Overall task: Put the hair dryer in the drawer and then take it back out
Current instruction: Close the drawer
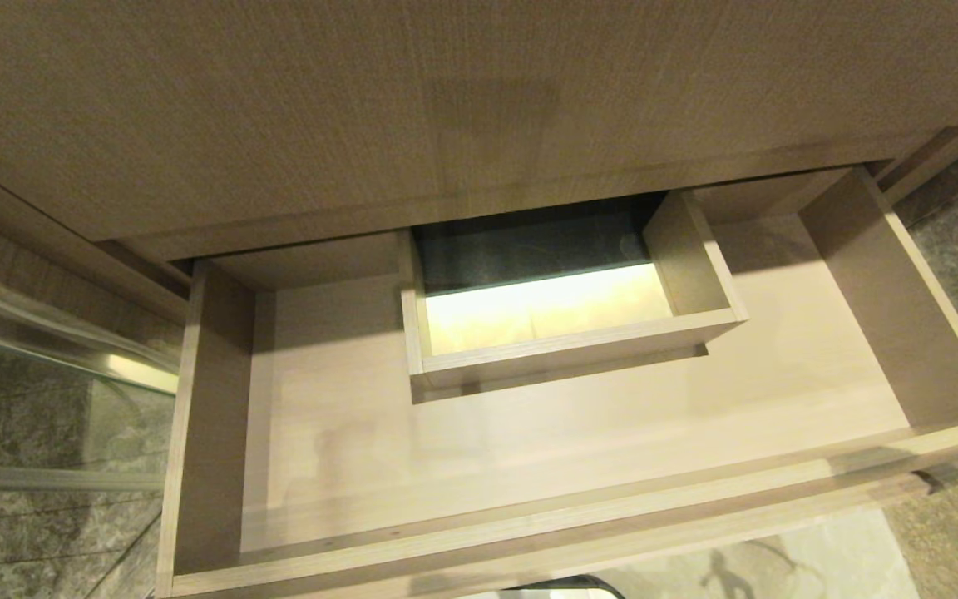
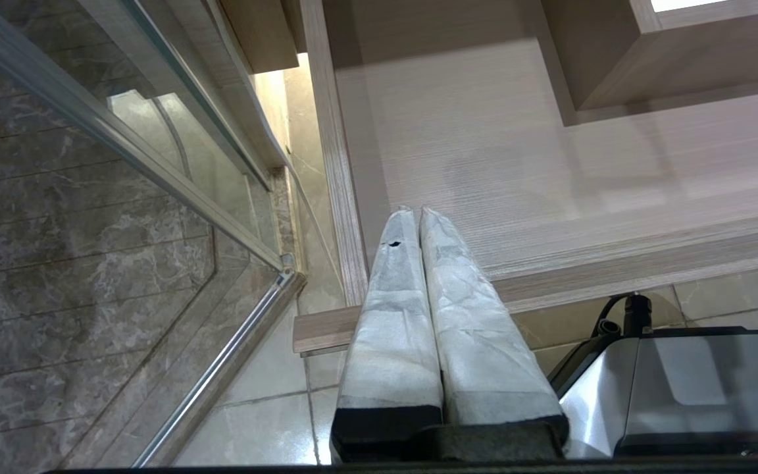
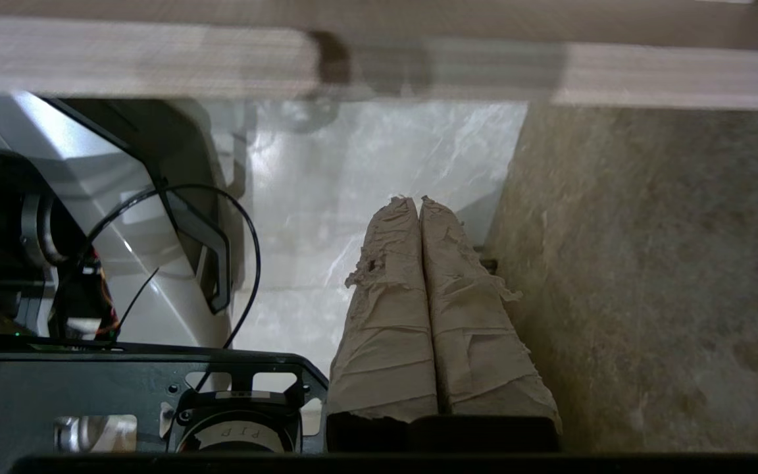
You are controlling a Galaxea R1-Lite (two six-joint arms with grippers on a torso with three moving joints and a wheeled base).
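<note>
Ahead of my shut, empty left gripper (image 2: 418, 214) and right gripper (image 3: 418, 201) lay the open drawer (image 1: 529, 449); hair dryer unseen, probably light, best gripped by its handle.

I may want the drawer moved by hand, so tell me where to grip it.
Grip the drawer by the top edge of its front panel, coming from above with one finger inside and one outside. That edge is thin, straight and exposed, and no handle shows.
</note>
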